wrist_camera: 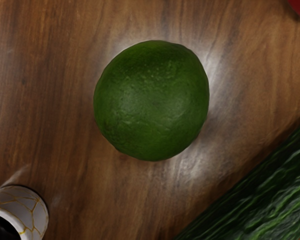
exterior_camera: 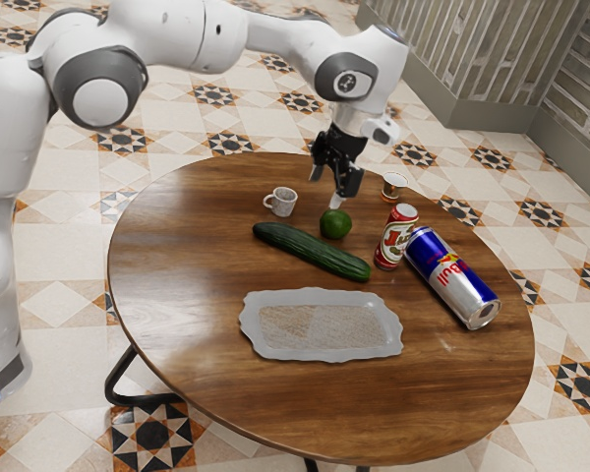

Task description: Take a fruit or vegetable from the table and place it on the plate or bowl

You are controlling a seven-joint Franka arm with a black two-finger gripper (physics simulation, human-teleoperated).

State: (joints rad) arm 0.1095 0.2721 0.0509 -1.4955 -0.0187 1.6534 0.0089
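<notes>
Lime (wrist_camera: 151, 100), round and dark green, lies on the wooden counter (exterior_camera: 177, 256) directly beneath the hand. The fingers (exterior_camera: 337, 197) hang just above the lime, spread apart and holding nothing. A cucumber (exterior_camera: 312, 252) and a small cup (exterior_camera: 282, 202) lie beside the lime, and the grey plate (exterior_camera: 259, 339) sits beyond the cucumber. Step in hand: approach. The next move probably calls for a straight descent until the fingers straddle the lime, then closing.
</notes>
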